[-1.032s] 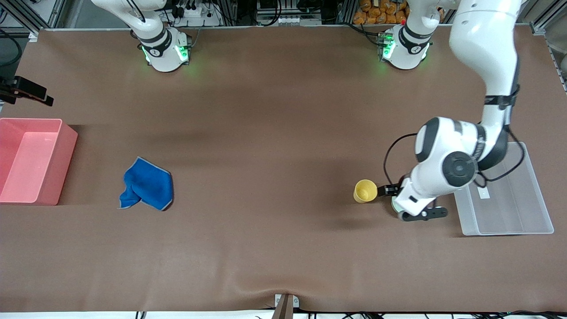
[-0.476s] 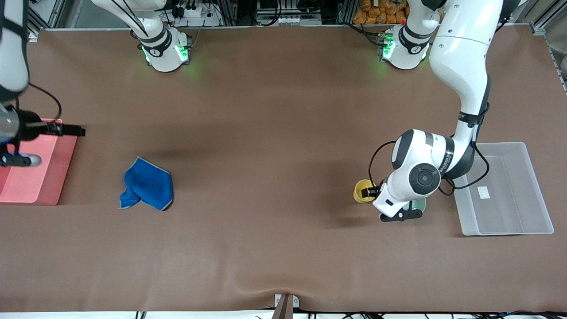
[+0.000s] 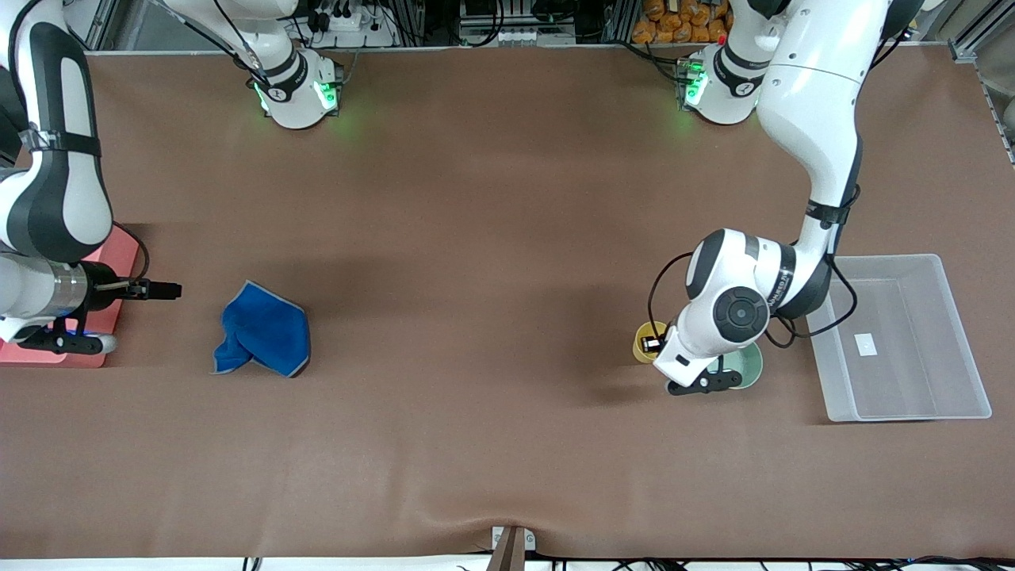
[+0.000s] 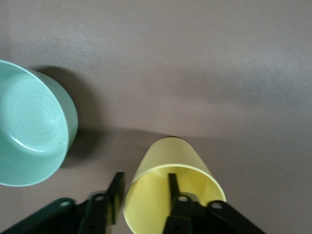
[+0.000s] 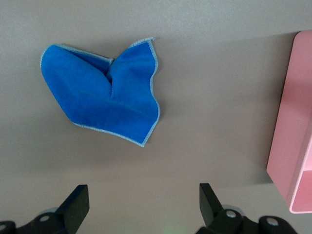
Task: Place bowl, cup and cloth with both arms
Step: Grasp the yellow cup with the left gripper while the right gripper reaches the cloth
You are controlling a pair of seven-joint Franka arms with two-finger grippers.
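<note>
The yellow cup (image 3: 644,336) stands upright toward the left arm's end of the table, with the mint-green bowl (image 3: 750,366) beside it. My left gripper (image 3: 653,343) is open at the cup's rim. In the left wrist view the left gripper (image 4: 145,192) has one finger inside the cup (image 4: 170,161) and one outside its wall, with the bowl (image 4: 29,126) apart from them. The blue cloth (image 3: 266,331) lies crumpled toward the right arm's end. My right gripper (image 3: 162,290) is open and empty over bare table between the cloth and a pink bin. In the right wrist view the right gripper (image 5: 142,200) is short of the cloth (image 5: 105,92).
A clear rectangular plastic tub (image 3: 904,414) sits next to the bowl at the left arm's end. The pink bin (image 3: 87,361) sits at the right arm's end, mostly under the right arm, and its wall shows in the right wrist view (image 5: 292,136).
The left gripper moved from over the bowl to the cup and now straddles its wall. The right arm swung in past the pink bin toward the cloth.
</note>
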